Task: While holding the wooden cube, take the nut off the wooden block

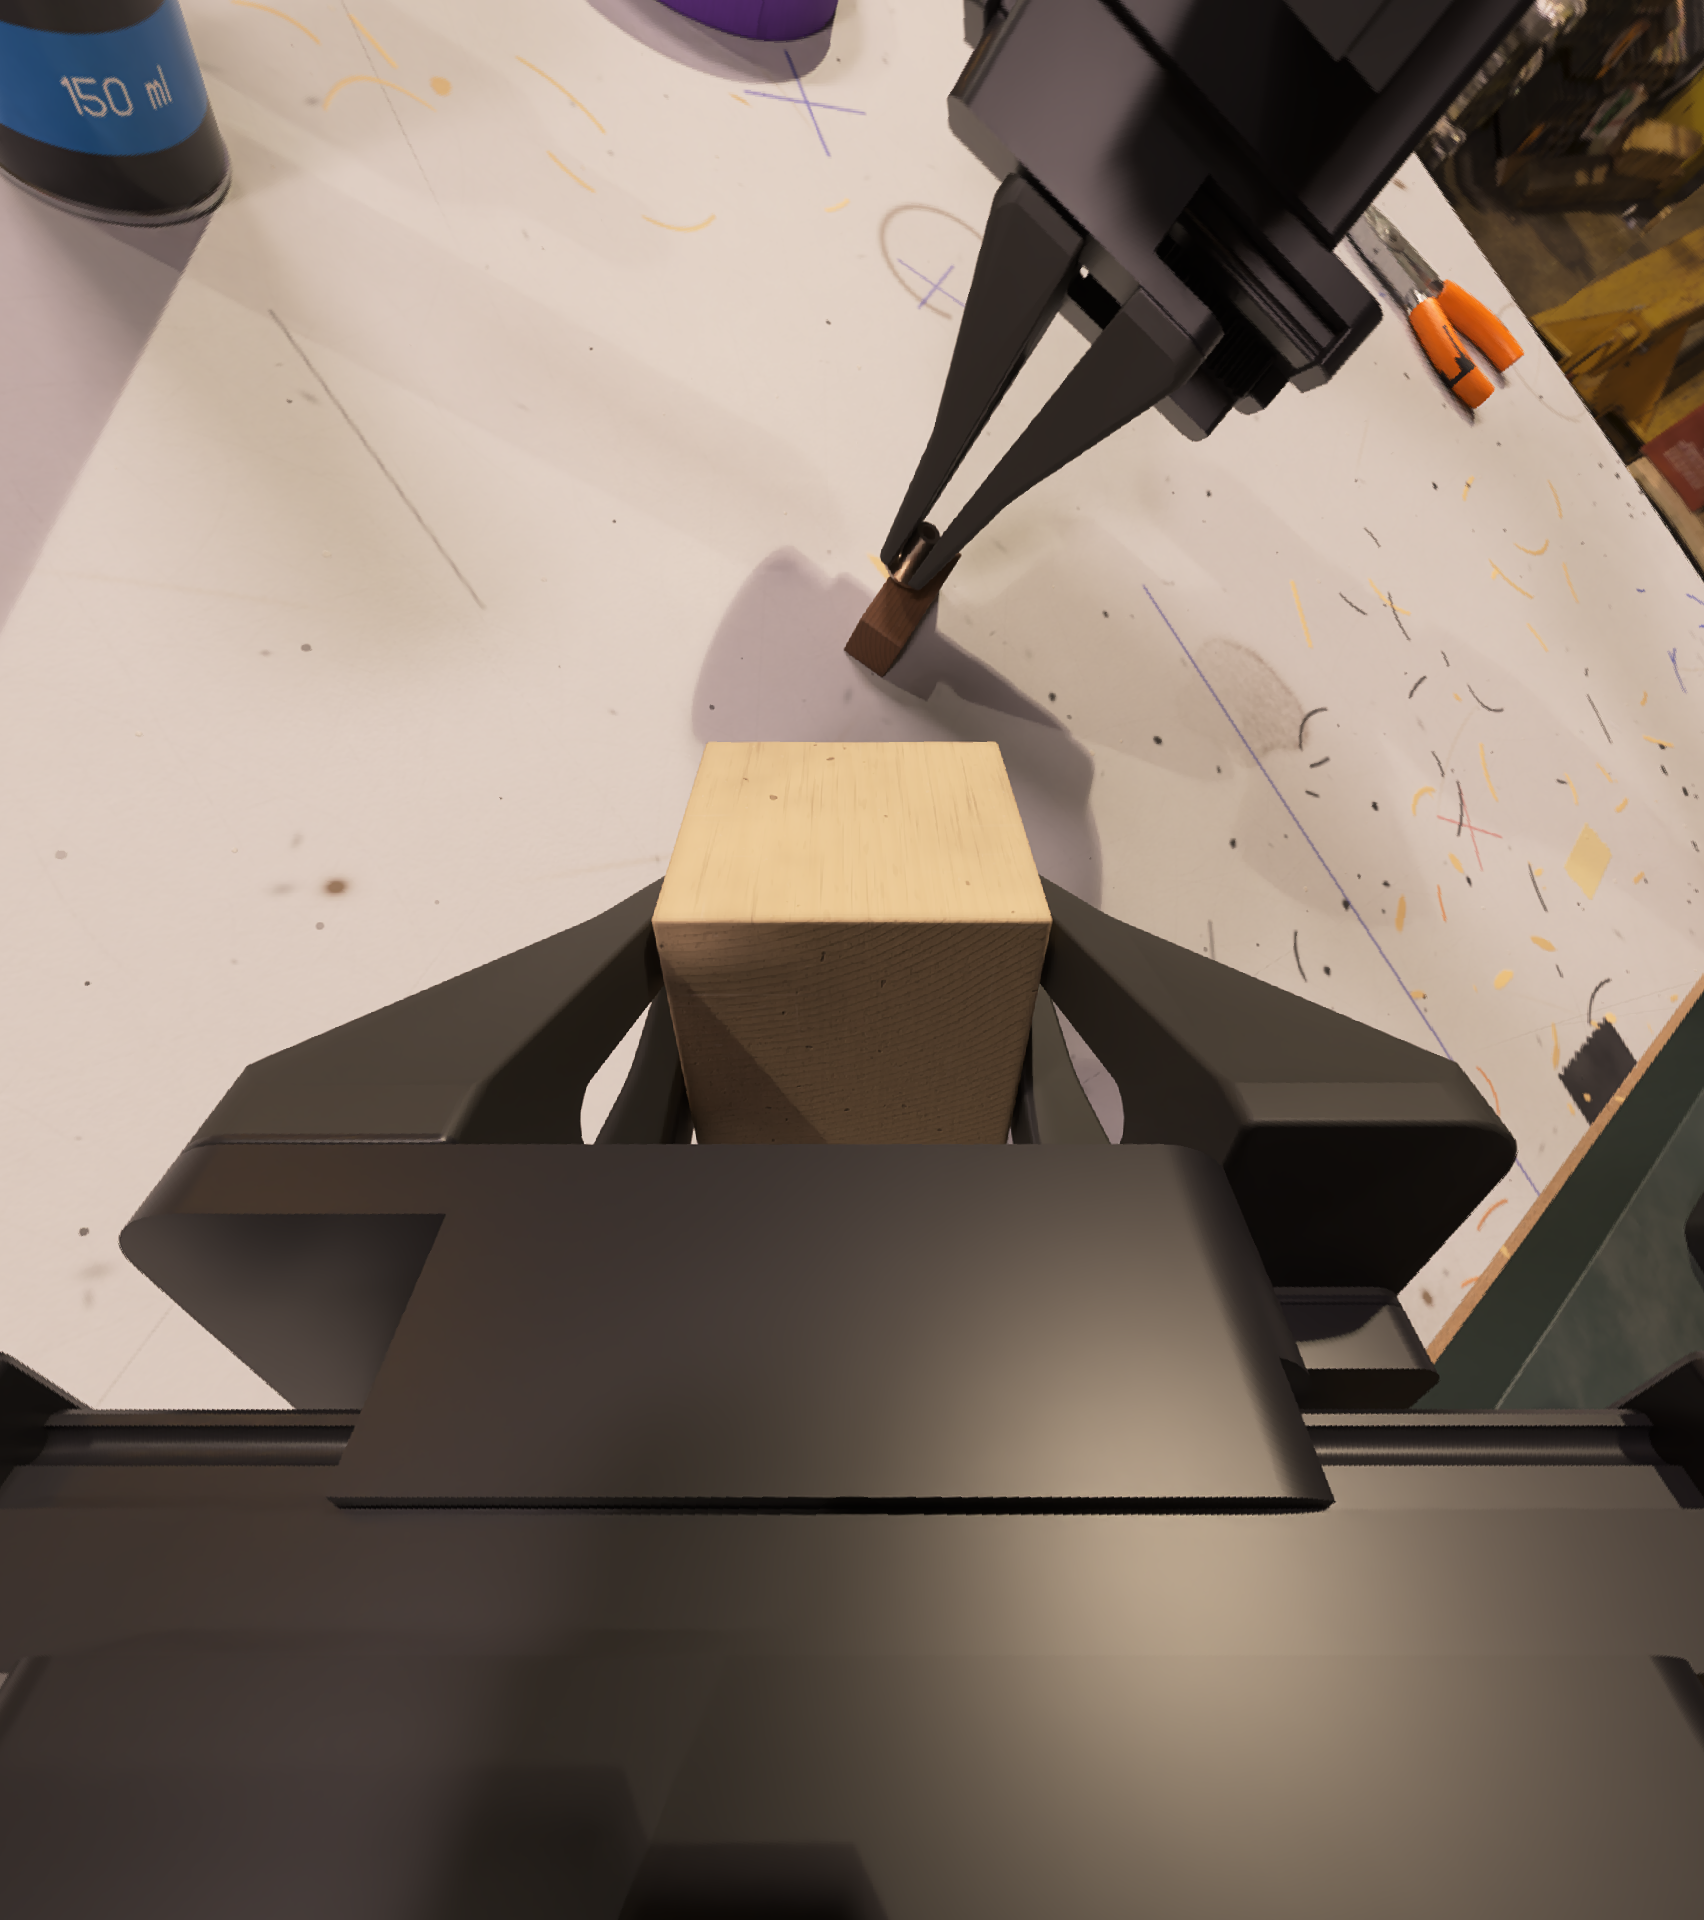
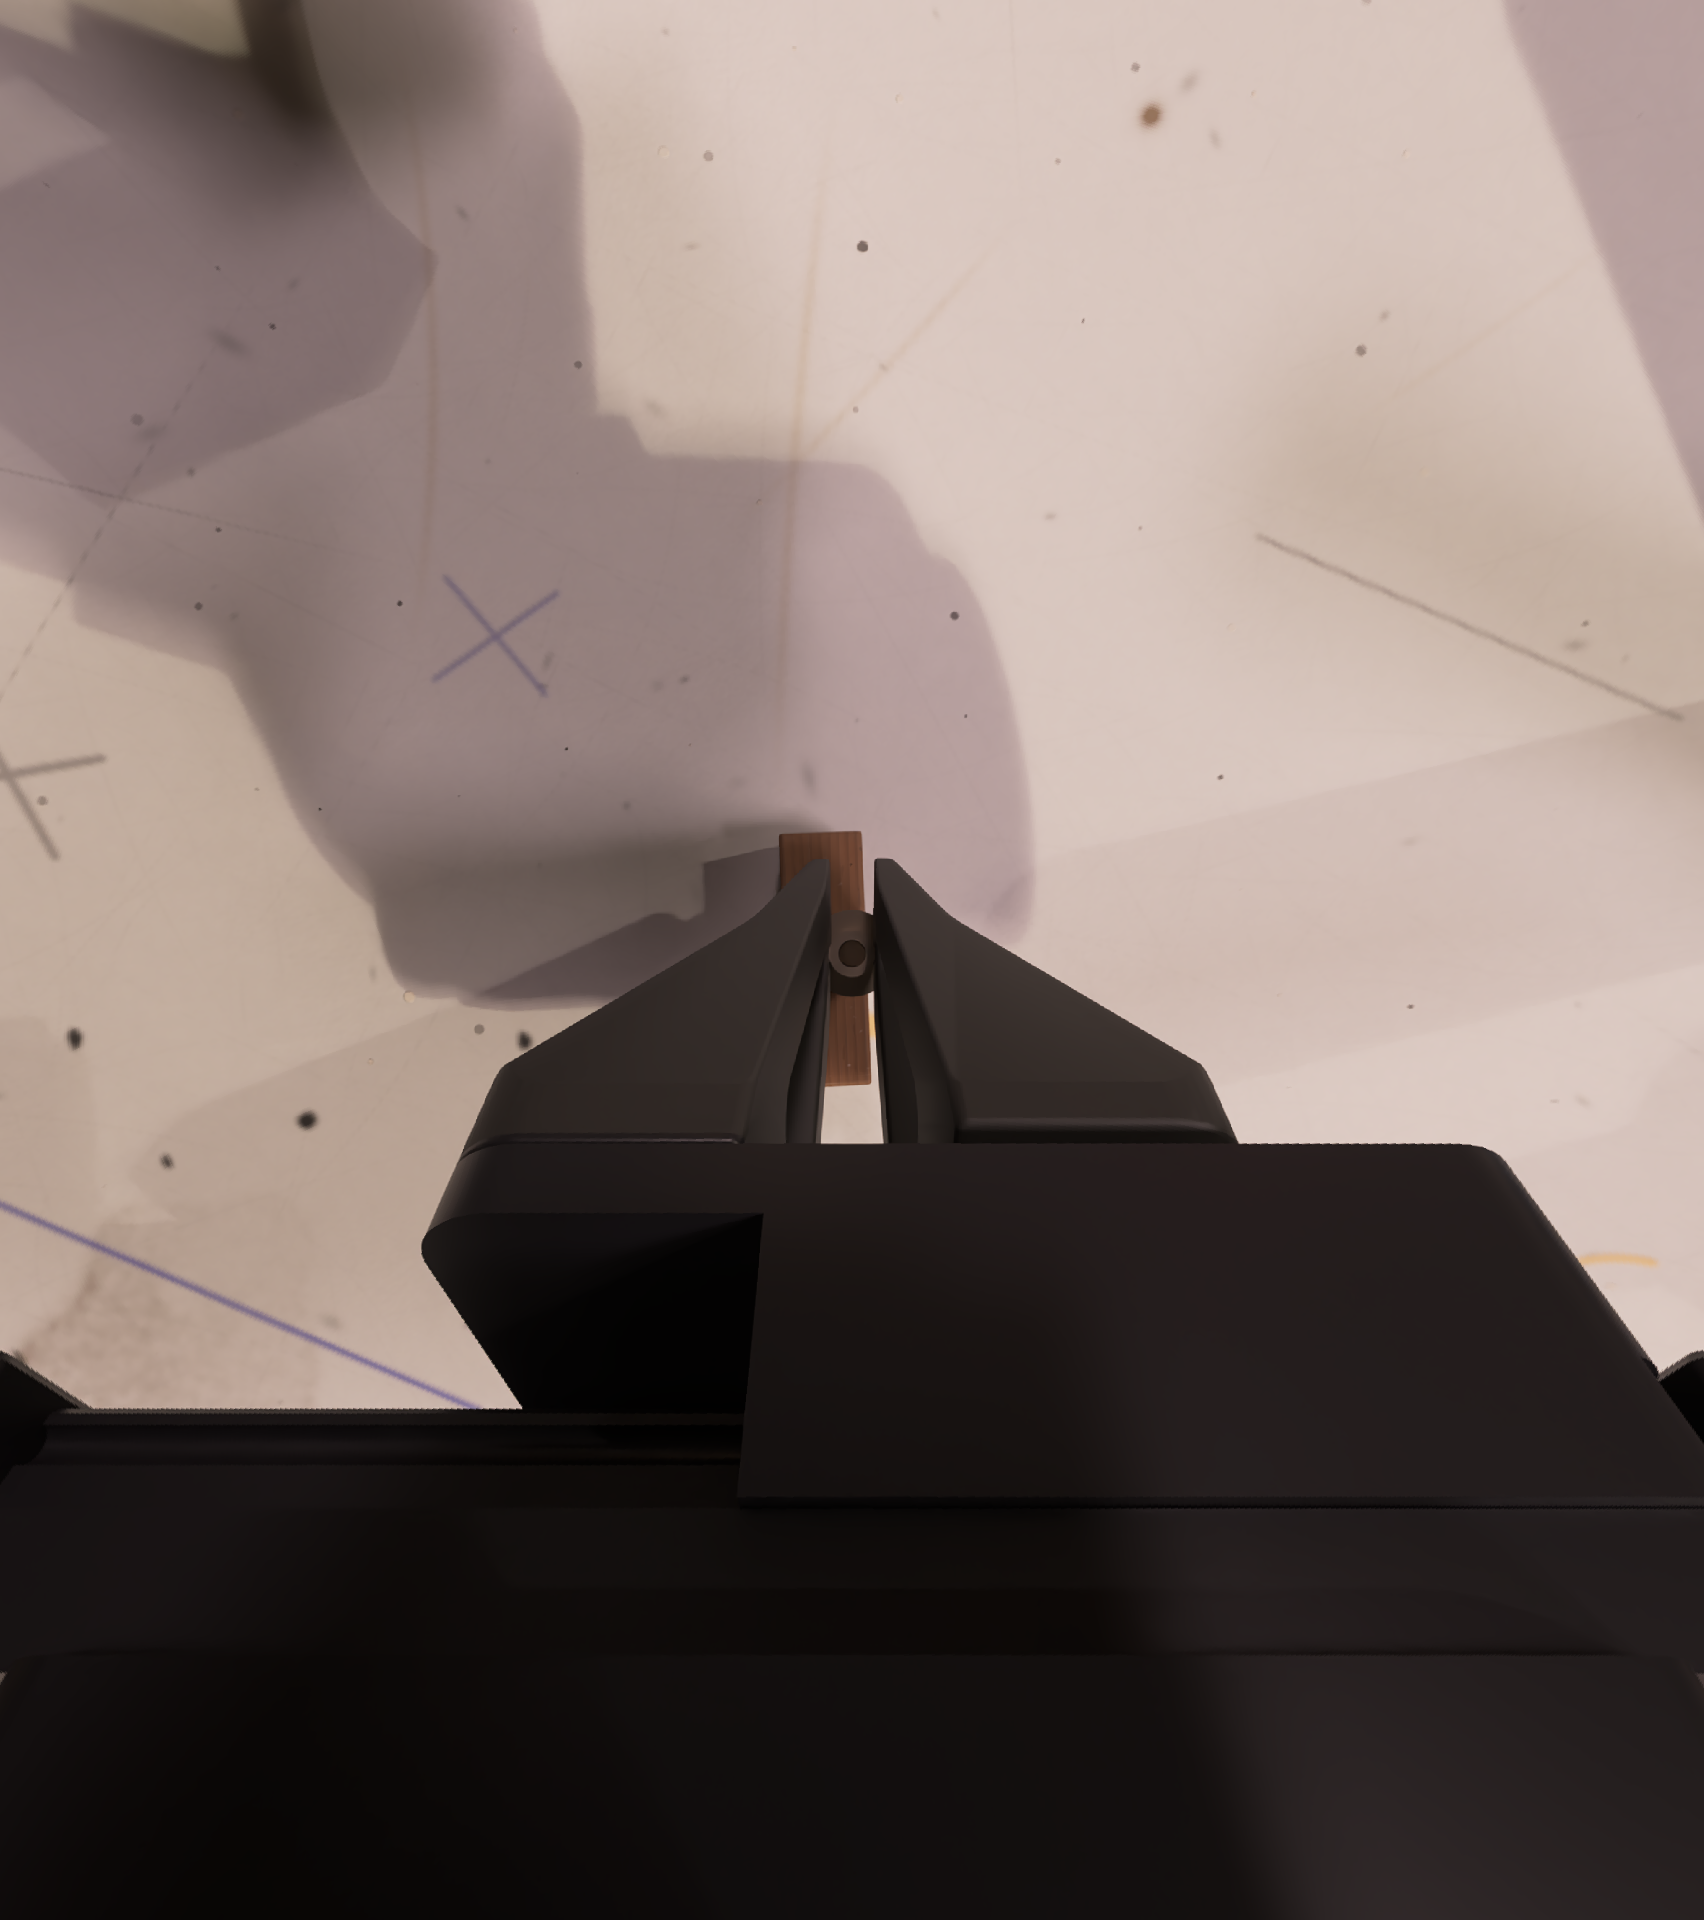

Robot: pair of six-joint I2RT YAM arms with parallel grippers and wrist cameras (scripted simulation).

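Nut (image 1: 923,548) sitting atop the dark wooden block (image 1: 887,632), right gripper (image 1: 921,561) pinching it; left gripper (image 1: 853,935) clamping the pale wooden cube (image 1: 853,914). Right wrist view: fingers (image 2: 806,935) squeezing the nut (image 2: 850,952), seemingly seated on the block (image 2: 822,854).

Blue-banded can (image 1: 84,99), orange-handled pliers (image 1: 1461,343), purple object (image 1: 744,16)

My left wrist camera looks forward, angled down over the scuffed white tabletop (image 1: 515,520); my right wrist camera looks steeply down, close; both catch the small dark-brown wooden block (image 1: 887,630) (image 2: 820,854).
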